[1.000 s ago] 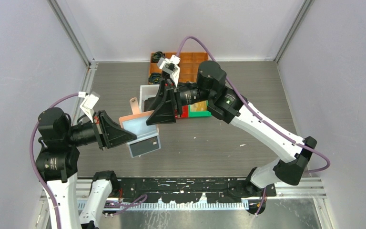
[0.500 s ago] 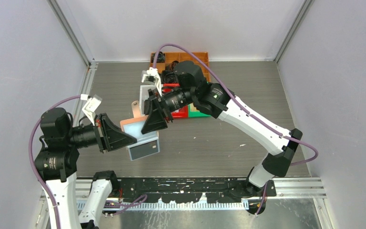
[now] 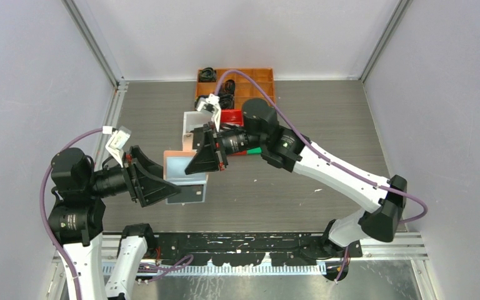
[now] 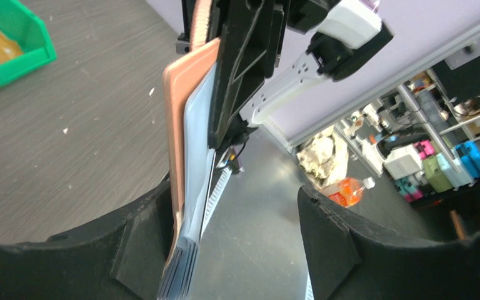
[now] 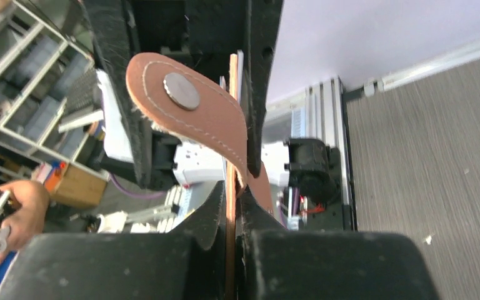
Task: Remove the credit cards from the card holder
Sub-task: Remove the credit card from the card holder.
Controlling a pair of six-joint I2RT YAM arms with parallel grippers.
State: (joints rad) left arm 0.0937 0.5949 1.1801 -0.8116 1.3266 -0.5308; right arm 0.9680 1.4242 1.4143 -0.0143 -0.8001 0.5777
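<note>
The card holder (image 3: 184, 170) hangs above the table between both grippers, tan-pink back and grey-blue pocket face. My right gripper (image 3: 205, 164) is shut on its far tan edge (image 5: 230, 187), with the strap tab (image 5: 190, 115) and its snap curling over the fingers. My left gripper (image 3: 172, 185) is open. The holder's slotted end (image 4: 178, 272) rests against its left finger (image 4: 144, 237), and the right finger (image 4: 331, 244) stands well apart. A greyish card face (image 3: 188, 194) shows at the holder's near end. The separate cards cannot be told apart.
An orange bin (image 3: 253, 81) with black coiled bundles stands at the back. A white bin (image 3: 194, 120), a red bin (image 3: 232, 116) and a green bin (image 4: 19, 37) sit just beyond the right gripper. The right arm spans the table's middle.
My right gripper has swung left and down onto the holder's far edge. The holder and my left gripper have shifted slightly toward the near side.
</note>
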